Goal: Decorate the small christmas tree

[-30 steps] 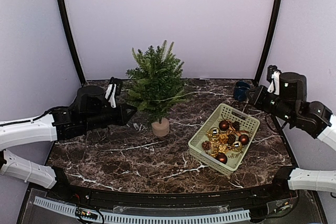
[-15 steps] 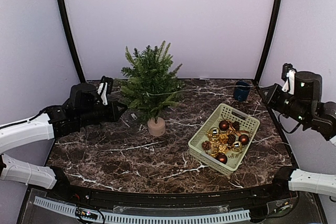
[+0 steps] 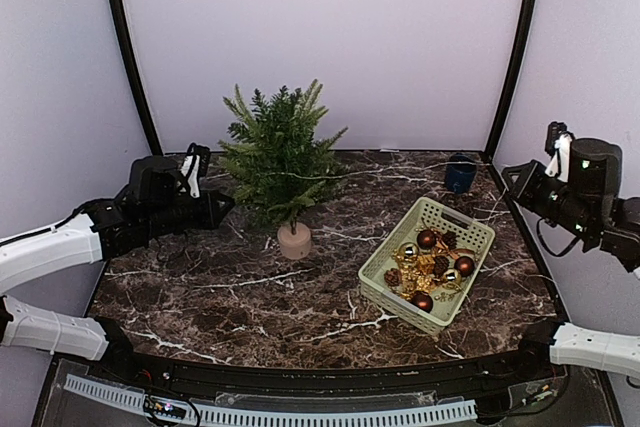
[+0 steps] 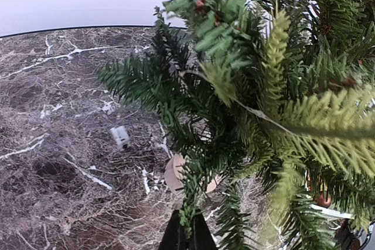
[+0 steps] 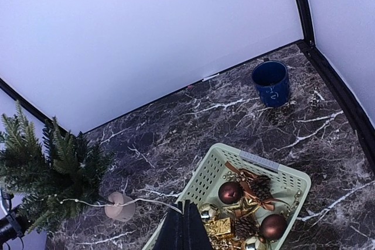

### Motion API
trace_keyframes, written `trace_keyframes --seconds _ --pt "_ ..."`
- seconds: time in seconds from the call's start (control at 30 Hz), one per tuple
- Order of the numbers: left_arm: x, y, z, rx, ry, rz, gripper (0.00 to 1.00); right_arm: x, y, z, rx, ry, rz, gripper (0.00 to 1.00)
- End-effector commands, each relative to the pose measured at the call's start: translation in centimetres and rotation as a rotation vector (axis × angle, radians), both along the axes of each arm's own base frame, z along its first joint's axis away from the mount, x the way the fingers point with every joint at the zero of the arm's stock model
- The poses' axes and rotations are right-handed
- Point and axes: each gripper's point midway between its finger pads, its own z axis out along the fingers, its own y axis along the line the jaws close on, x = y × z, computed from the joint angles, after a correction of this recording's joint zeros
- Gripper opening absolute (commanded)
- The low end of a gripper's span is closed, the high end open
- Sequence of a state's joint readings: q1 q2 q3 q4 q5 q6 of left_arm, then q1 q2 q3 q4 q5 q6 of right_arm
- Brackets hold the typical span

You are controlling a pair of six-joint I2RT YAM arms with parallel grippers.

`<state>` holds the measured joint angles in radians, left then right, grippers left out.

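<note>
Counting outward from the small green artificial christmas tree (image 3: pixel 280 157), I found one of it. It stood in its one round beige pot (image 3: pixel 294 240) toward the back of the dark brown marble table (image 3: pixel 200 297), left of centre and well apart from the pale green plastic basket (image 3: pixel 478 235). My left gripper (image 4: pixel 187 237) was pinched together on the tip of a low branch. Only one thin pale wire strand (image 5: pixel 146 202) lay across the needles and no bauble hung there, so I judged the decorating barely begun. The single basket held at least three dark red balls (image 3: pixel 427 238), two gold balls (image 3: pixel 408 251) and some pine cones (image 5: pixel 259 187) I could not count surely. One blue mug (image 3: pixel 460 173) stood near the far right corner. My right gripper (image 5: pixel 184 229) was closed on the end of the wire strand, raised at the table's right side.
</note>
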<state>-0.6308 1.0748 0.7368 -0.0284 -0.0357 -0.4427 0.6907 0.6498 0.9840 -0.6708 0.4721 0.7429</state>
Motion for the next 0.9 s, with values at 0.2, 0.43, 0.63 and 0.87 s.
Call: trace_keyframes --seconds 0.2,0.43,0.63,0.87 --pt "1.5 1.1 0.4 0.059 -0.044 -0.042 0.0 2.8 3.5 -4.3 0.012 0.058 0.046 0.0" --pt "2.6 1.5 0.1 0.046 -0.068 -0.076 0.0 3.9 4.8 -8.0 -0.021 0.123 0.061 0.0" --pt "3.8 1.4 0.2 0.045 -0.099 -0.119 0.0 4.8 6.8 -11.0 -0.005 0.172 0.111 0.0" --pt "6.5 2.1 0.8 0.042 -0.141 -0.135 0.0 5.6 8.6 -12.9 -0.003 0.212 0.151 0.0"
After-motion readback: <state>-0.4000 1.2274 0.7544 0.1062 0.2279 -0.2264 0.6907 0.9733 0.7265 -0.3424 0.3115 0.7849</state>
